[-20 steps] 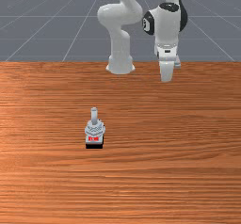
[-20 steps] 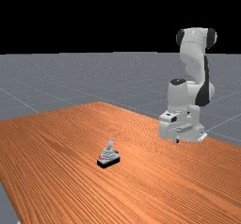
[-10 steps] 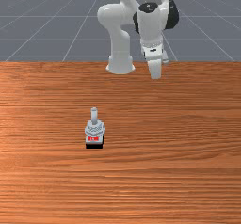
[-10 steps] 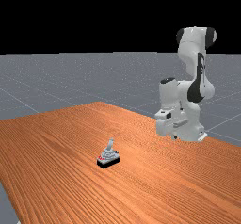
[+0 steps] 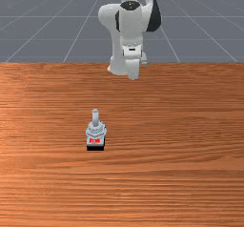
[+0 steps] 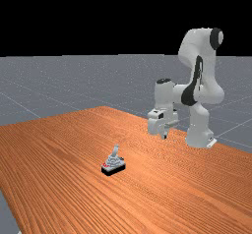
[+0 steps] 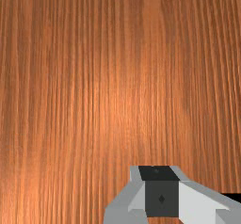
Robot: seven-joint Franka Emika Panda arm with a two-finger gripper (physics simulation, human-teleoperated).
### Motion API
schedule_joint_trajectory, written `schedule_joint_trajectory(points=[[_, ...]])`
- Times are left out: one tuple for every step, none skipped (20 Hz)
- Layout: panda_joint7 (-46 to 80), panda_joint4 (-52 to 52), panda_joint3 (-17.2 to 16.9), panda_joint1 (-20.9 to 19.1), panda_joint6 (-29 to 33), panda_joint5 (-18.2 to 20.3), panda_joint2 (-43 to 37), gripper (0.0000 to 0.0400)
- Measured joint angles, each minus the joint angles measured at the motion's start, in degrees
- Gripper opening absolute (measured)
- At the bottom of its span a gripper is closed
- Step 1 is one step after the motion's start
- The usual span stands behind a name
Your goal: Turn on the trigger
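The grey trigger [image 5: 96, 130], stick pointing up from its black base, stood on the wooden table [image 5: 167, 173] to the front view's left, well apart from the gripper [image 6: 165, 135], which hung nearer the arm's foot [image 6: 199, 135], holding nothing, though how far open I couldn't tell

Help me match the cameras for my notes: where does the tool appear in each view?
Wrist view: the tool is close to the camera, above the table.
Front view: upper half, just right of the middle, in front of the arm's base.
Far view: right of the middle, between the grey joystick and the arm's base.
Shared landmark: the table's orange-brown wood is in all three.
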Motion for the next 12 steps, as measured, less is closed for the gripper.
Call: schedule_joint_trajectory(points=[[-2.3,-0.1,-2.1,0.0,-0.4,5.8,-0.1,0.0],[3.5,-0.4,-1.2,-2.0,0.3,0.1,-0.3,0.0],[3.6,-0.5,-1.8,-2.7,0.4,-0.1,-0.4,0.0],[4.6,-0.5,-2.2,-3.4,0.4,-0.2,-0.5,0.0],[4.1,-0.5,-2.5,-3.8,0.4,-0.3,-0.5,0.0],[3.6,-1.1,-2.6,-4.0,0.4,-0.5,-1.1,0.0],[2.8,-1.1,-2.9,-4.1,0.3,-0.6,-1.1,0.0],[1.6,-1.1,-3.4,-4.3,0.2,-0.7,-1.1,0.0],[4.4,-1.2,-3.4,-5.0,0.5,-0.8,-1.1,0.0],[3.9,-1.1,-3.9,-5.4,0.4,-0.9,-1.1,0.0],[4.5,-1.0,-4.2,-5.9,0.5,-1.0,-1.0,0.0],[2.1,0.2,-4.6,-5.7,0.1,-0.6,0.1,0.0]])
